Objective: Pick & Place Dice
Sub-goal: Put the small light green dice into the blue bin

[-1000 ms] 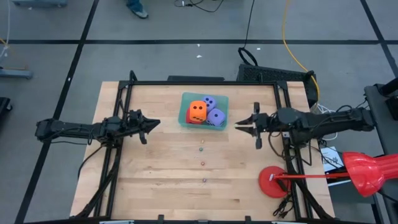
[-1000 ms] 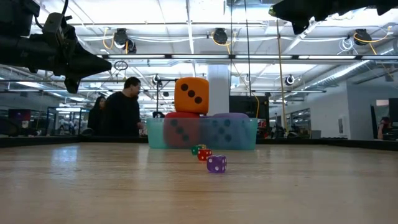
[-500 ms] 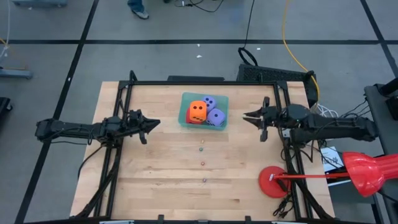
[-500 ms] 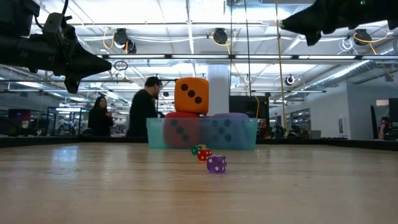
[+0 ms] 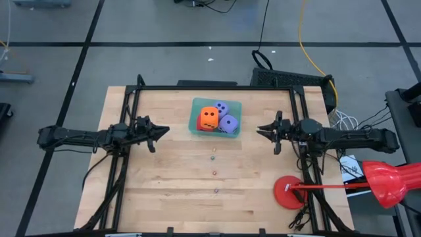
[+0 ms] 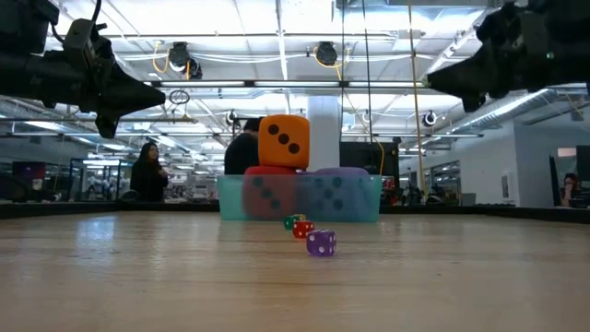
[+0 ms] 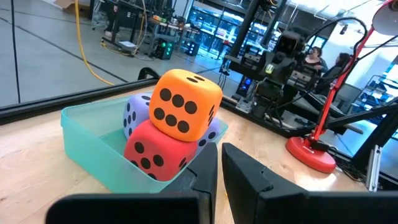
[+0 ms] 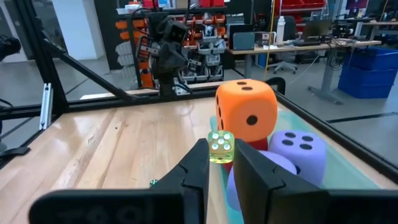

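The right end effector, beside the teal plastic tub of stacked foam dice, barely pinches a tiny translucent yellow-green die, which any jolt could flick loose, while the left end effector hovers opposite, pressed together.

No readable text, labels, brands or printed numbers anywhere. Only markings to count: dark pips on the big dice, white pips on the small ones. Six pips on the orange die's near face, five on the red die beneath it in the left wrist view; three on the orange face in the low view.
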`<action>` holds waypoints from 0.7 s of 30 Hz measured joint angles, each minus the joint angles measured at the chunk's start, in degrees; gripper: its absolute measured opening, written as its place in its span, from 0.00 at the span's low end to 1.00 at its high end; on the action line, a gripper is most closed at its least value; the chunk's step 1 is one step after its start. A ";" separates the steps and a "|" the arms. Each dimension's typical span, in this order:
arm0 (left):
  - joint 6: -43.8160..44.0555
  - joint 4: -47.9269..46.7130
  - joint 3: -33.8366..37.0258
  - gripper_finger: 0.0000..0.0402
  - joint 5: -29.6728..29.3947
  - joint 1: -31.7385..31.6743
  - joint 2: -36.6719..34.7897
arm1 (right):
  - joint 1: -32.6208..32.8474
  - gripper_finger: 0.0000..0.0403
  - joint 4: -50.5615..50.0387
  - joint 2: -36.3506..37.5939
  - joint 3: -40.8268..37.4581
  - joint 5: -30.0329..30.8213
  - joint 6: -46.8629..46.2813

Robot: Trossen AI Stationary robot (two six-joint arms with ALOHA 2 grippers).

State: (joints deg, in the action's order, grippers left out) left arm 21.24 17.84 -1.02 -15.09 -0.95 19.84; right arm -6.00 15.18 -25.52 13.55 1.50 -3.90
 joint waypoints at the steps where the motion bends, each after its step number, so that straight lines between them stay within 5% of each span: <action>1: -0.01 0.00 0.00 0.08 0.00 0.01 0.01 | 0.00 0.12 1.43 0.01 -1.09 0.01 -0.19; 21: -0.01 0.01 0.00 0.08 0.00 0.02 0.00 | 0.02 0.12 5.61 -0.04 -6.35 0.23 -1.15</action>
State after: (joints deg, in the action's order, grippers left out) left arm 21.23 17.84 -1.02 -15.09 -0.93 19.84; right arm -5.98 20.80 -25.56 7.20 1.73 -5.05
